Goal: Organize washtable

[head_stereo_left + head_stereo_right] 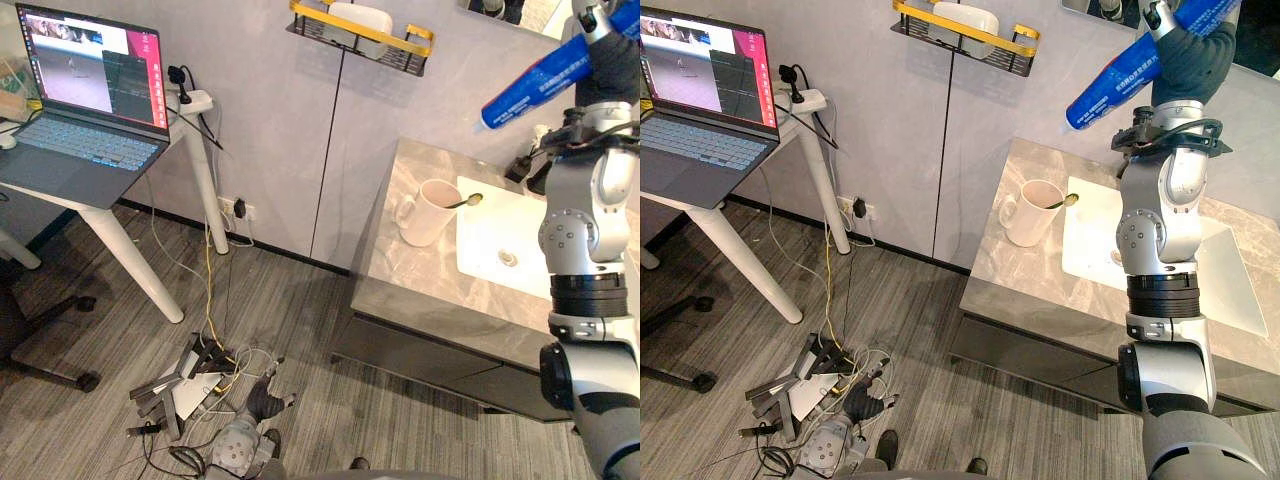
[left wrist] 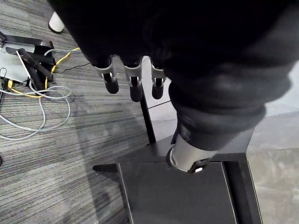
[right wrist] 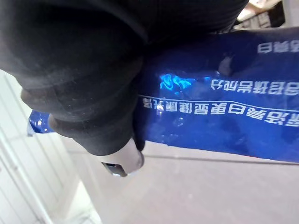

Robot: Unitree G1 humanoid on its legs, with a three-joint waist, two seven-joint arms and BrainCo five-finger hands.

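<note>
1. The blue tube [image 1: 545, 80] is held high above the bench [image 1: 420, 290], tilted, with its cap end lower.
2. The right hand [image 1: 1190, 50] is clamped round the blue tube, with the thumb seen pressed against it in the right wrist view.
3. A white mug [image 1: 425, 212] is stood upright on the bench, just beside the sink [image 1: 500, 240].
4. The left hand [image 2: 135, 84] is hung low over the floor [image 2: 56, 140], its fingers loosely straight and holding nothing.

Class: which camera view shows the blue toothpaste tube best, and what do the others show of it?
The left eye view: most of the blue toothpaste tube shows, held aloft in the right hand. The right eye view shows it similarly; the right wrist view catches a close stretch of its side.
</note>
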